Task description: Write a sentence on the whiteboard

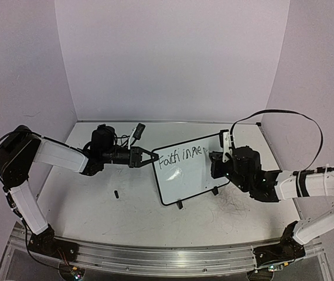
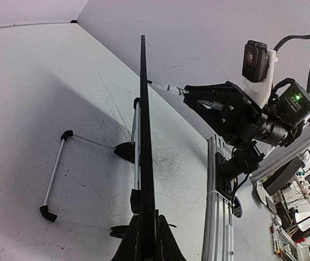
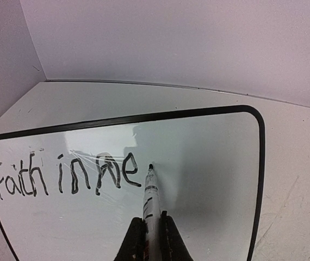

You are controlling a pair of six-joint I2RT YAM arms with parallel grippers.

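The whiteboard [image 1: 190, 174] stands tilted on its two black feet mid-table. It carries black writing [image 1: 180, 155] that reads "Faith in me" in one line, also in the right wrist view [image 3: 62, 174]. My left gripper [image 1: 149, 158] is shut on the board's left edge [image 2: 146, 179], seen edge-on in the left wrist view. My right gripper [image 1: 218, 159] is shut on a white marker [image 3: 151, 201]; its black tip [image 3: 151, 166] touches the board just right of the "e". The board face [image 3: 209, 179] right of the tip is blank.
A small black marker cap [image 1: 116, 194] lies on the grey tabletop left of the board. The board's wire stand [image 2: 57, 179] and black feet show behind it. The aluminium rail [image 1: 155, 257] runs along the near edge. Walls enclose the back and sides.
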